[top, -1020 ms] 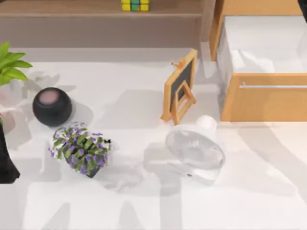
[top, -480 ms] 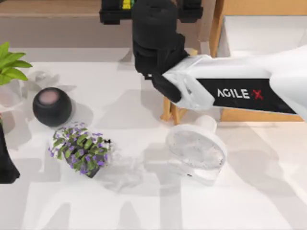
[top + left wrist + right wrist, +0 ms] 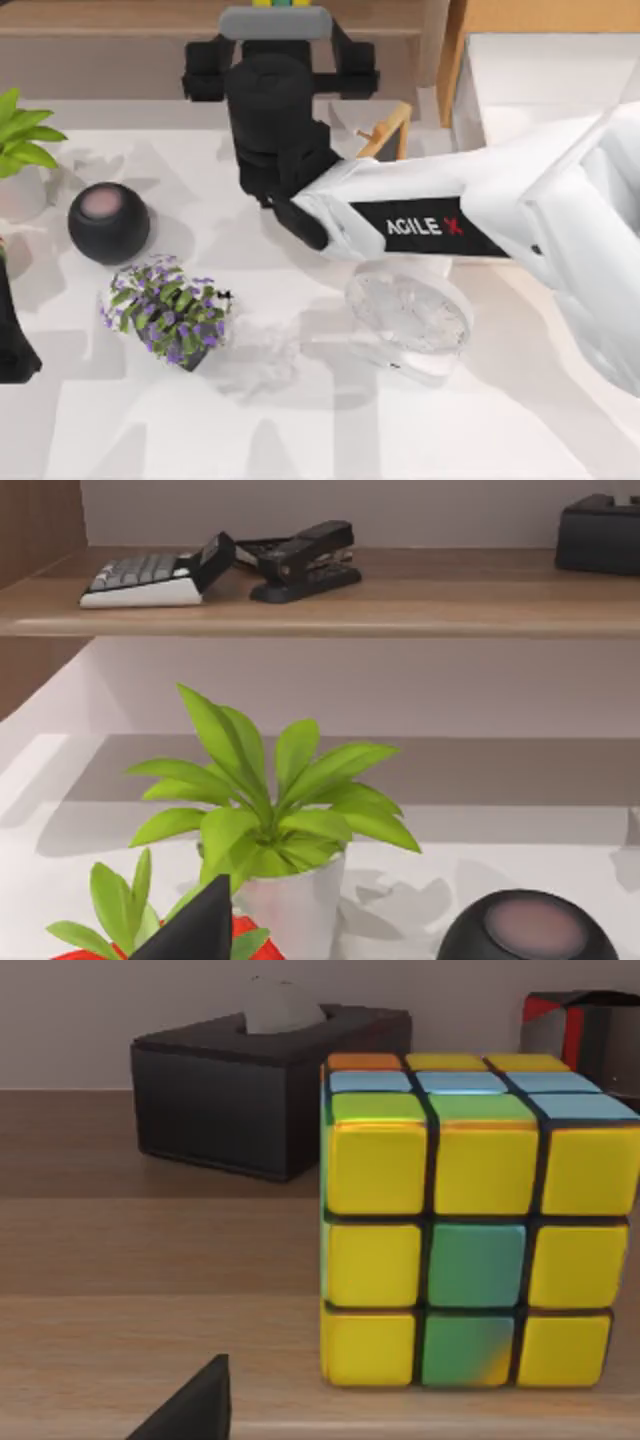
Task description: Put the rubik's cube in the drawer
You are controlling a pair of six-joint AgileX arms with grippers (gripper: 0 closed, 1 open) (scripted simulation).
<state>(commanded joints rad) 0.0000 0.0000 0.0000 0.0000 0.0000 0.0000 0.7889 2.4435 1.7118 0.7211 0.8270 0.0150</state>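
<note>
The rubik's cube (image 3: 470, 1220), yellow and green tiles with dark gridlines, stands on the long wooden shelf (image 3: 150, 1290) just ahead of my right gripper, apart from it; one dark fingertip (image 3: 190, 1410) shows off to the side. In the top view the right gripper (image 3: 276, 25) reaches over the table to the shelf at the back centre, open, and a sliver of the cube (image 3: 280, 3) peeks past it. The drawer (image 3: 452, 50), light wood with a white inside, stands pulled out at the back right, partly covered by the right arm. My left gripper (image 3: 10, 340) is parked at the left edge, open.
A black tissue box (image 3: 265, 1090) sits on the shelf beside the cube. On the table are a black sphere (image 3: 108, 222), a purple-flowered plant (image 3: 168, 310), a white fan (image 3: 408, 315), a small easel board (image 3: 385, 135) and a green potted plant (image 3: 25, 135).
The right arm has swung in from the right, over the drawer and easel, and its gripper has moved left and up to the shelf in front of the cube. The left arm has stayed still.
</note>
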